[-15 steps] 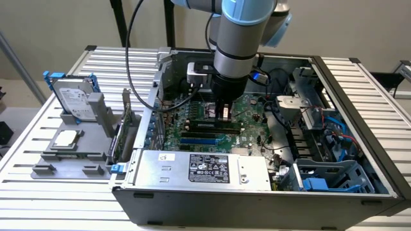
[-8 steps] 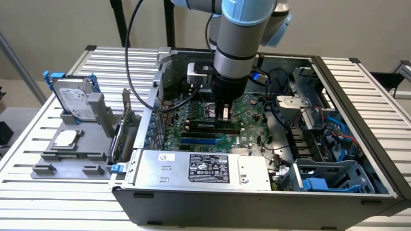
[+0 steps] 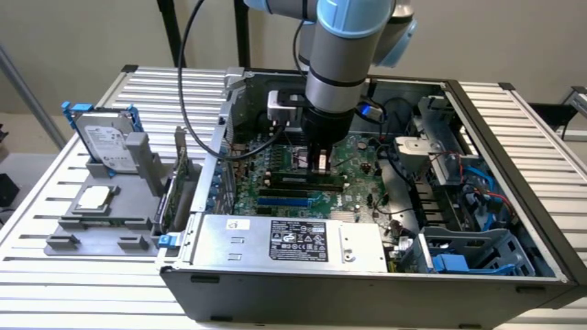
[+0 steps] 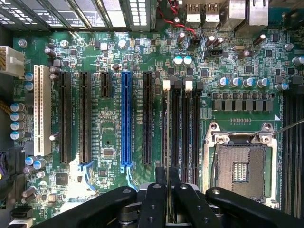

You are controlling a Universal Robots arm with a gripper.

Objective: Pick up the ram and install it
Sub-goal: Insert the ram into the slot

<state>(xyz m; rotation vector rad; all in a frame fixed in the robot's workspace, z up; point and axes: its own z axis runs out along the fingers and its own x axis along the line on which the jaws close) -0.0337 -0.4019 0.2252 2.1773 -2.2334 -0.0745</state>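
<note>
Ram point(image 4: 167, 156) | edge-on in end effector point(image 4: 168, 202) | above black slots point(image 4: 183, 133)

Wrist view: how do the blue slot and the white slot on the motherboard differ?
Colour: the blue slot is blue, the white slot is white. Place: the white slot is outermost in the row, beside small capacitors; the blue slot sits between black slots, nearer the ram held in the gripper. Both are long, parallel and empty.
</note>
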